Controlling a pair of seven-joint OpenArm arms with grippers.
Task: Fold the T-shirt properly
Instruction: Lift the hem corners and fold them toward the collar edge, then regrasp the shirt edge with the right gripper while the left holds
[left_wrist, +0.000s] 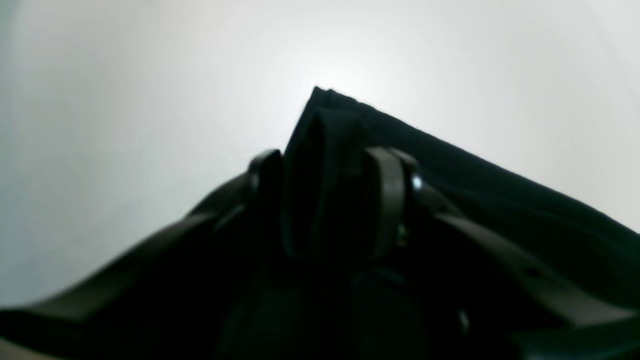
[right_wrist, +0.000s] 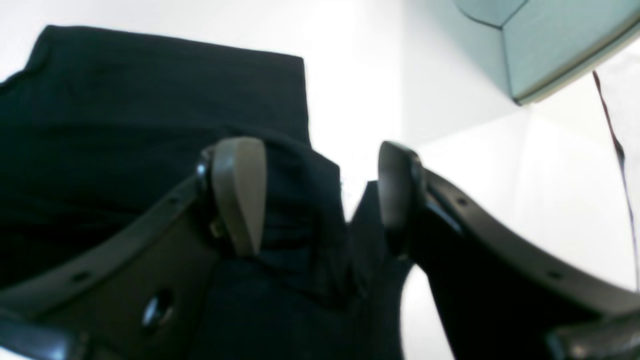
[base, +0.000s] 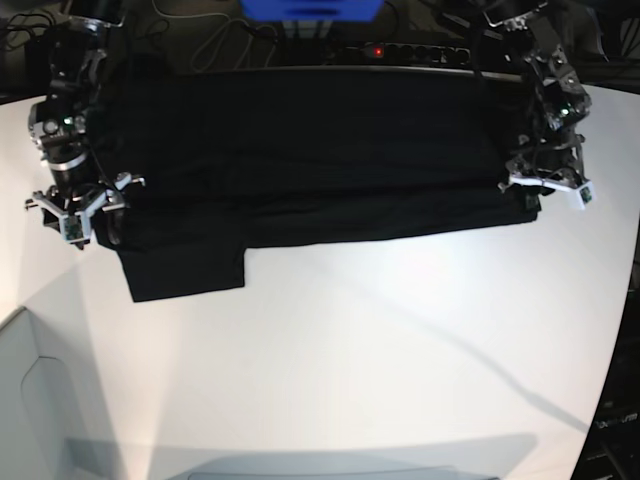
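The black T-shirt lies along the far side of the white table, folded into a long band, with one sleeve part sticking out toward the front at the left. My right gripper stands over the shirt's left end. In the right wrist view its fingers are wide apart, a loose fold of the T-shirt slumping between them; this right gripper is open. My left gripper is at the shirt's right end. The left gripper has its fingers parted around an upright ridge of T-shirt.
A blue object, a power strip and cables sit behind the table's far edge. A pale grey-green panel shows in the right wrist view, and a white panel at the table's near left. The table edge curves down the right side.
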